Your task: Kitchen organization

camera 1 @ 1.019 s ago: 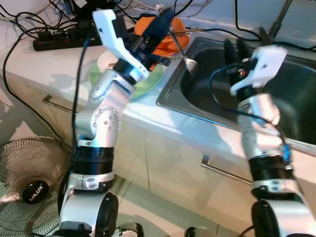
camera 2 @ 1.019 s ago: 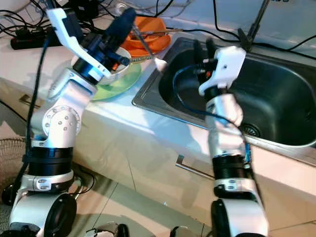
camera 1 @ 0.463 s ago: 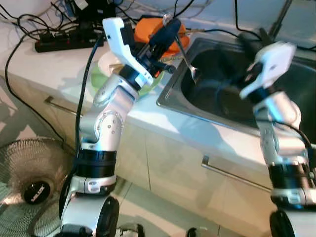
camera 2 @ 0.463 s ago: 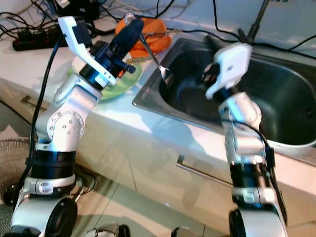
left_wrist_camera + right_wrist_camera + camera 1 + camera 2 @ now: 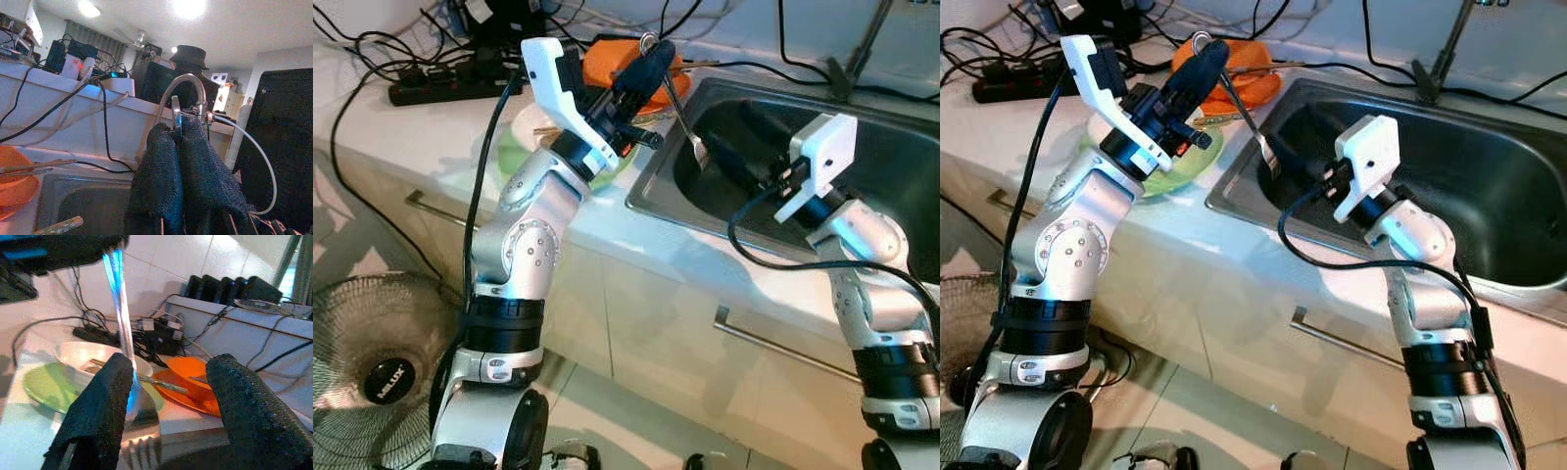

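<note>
My left gripper [image 5: 651, 61] is shut on the handle of a metal utensil [image 5: 685, 117], which hangs head-down over the left edge of the steel sink [image 5: 651, 191]. In the left wrist view its fingertips [image 5: 168, 134] pinch the handle's loop end. From the sink side my right gripper [image 5: 171, 367] reaches toward the utensil, open. The utensil's shaft [image 5: 122, 323] stands just inside one finger, and its head hangs low between the two fingers. I cannot tell whether it touches that finger.
On the counter behind the left arm are a green plate [image 5: 1185, 162], a white bowl [image 5: 73, 352] and an orange bowl [image 5: 607, 59] with chopsticks. A black power strip [image 5: 440, 88] and cables lie at the back. A fan [image 5: 372, 362] stands on the floor at the left.
My right arm has moved across above the sink and turned its fingers left, around the utensil. The left gripper carried the utensil slightly toward the sink, then held still.
</note>
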Available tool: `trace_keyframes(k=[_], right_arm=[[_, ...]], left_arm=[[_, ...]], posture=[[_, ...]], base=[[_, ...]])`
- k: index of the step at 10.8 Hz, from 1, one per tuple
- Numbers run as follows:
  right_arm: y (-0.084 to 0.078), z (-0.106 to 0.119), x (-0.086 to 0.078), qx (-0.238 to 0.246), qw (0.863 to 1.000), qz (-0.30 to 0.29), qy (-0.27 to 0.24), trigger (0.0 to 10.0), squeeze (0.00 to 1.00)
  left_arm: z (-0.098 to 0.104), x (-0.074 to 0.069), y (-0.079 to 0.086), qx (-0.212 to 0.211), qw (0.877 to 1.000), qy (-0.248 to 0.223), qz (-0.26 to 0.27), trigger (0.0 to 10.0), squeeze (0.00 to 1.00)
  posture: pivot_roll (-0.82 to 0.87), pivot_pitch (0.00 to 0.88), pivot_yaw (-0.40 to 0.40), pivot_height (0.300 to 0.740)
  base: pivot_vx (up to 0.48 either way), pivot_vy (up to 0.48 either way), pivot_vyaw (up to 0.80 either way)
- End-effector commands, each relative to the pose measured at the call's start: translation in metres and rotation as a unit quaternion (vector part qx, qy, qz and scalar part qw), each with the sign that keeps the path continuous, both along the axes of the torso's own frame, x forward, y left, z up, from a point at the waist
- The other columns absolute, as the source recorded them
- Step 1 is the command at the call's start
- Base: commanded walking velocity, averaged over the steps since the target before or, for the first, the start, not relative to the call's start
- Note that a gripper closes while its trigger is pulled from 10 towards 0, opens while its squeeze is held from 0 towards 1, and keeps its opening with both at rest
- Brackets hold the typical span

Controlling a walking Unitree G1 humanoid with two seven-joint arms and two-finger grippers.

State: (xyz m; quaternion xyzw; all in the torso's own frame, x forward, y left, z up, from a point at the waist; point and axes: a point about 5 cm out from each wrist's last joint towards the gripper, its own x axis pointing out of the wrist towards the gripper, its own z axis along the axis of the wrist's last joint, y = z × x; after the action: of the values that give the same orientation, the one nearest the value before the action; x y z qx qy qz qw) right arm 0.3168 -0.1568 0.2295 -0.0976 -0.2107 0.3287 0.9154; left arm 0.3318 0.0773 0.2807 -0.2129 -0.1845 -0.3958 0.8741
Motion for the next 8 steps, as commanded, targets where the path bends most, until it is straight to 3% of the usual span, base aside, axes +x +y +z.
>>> trace_keyframes(k=[1,8], right_arm=[[0.003,0.004,-0.003,-0.003,1.000,0.019,-0.002,10.0,0.00],[0.024,0.000,-0.005,-0.004,0.999,0.045,0.007,10.0,0.00]], left_arm=[[-0.002,-0.001,-0.002,0.011,1.000,-0.001,-0.006,10.0,0.00],[-0.009,-0.005,-0.013,0.020,0.999,0.006,-0.028,10.0,0.00]], posture=[[0.01,0.033,0.080,0.740],[0.02,0.042,0.077,0.740]], base=[[0.000,0.000,0.00],[0.000,0.000,0.00]])
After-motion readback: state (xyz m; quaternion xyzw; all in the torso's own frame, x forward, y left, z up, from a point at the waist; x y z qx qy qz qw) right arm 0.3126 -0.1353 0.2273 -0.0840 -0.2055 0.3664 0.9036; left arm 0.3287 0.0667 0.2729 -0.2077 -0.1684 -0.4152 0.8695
